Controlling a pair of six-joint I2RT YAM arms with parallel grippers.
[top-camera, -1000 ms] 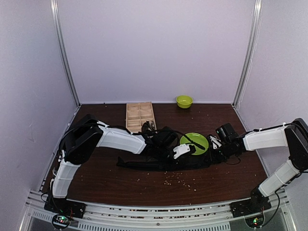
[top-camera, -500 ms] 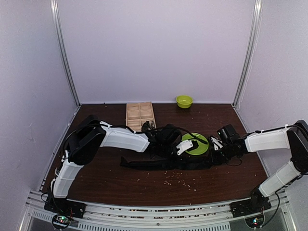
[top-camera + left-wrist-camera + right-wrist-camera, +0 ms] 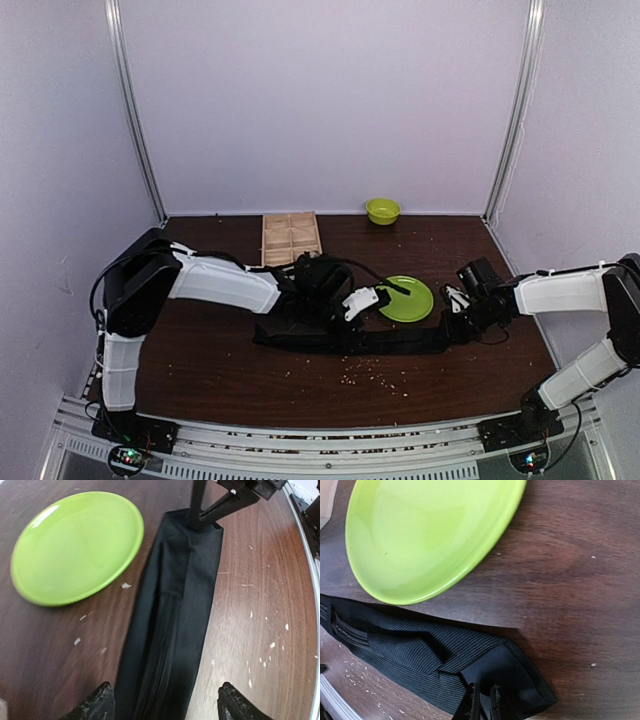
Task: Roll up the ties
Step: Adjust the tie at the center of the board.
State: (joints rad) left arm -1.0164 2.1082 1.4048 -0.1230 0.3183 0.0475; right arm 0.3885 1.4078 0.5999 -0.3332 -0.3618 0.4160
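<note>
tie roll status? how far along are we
Done: the tie lies stretched flat beside the green plate, no roll started. In hand: the right gripper is pinched shut on one end; the left gripper hangs open astride the strip. Left: the whole rolling.

Since before, left jaws spread wide, tie [image 3: 170, 610] released, left arm [image 3: 225, 285] drawn back from over green plate [image 3: 408, 298]
</note>
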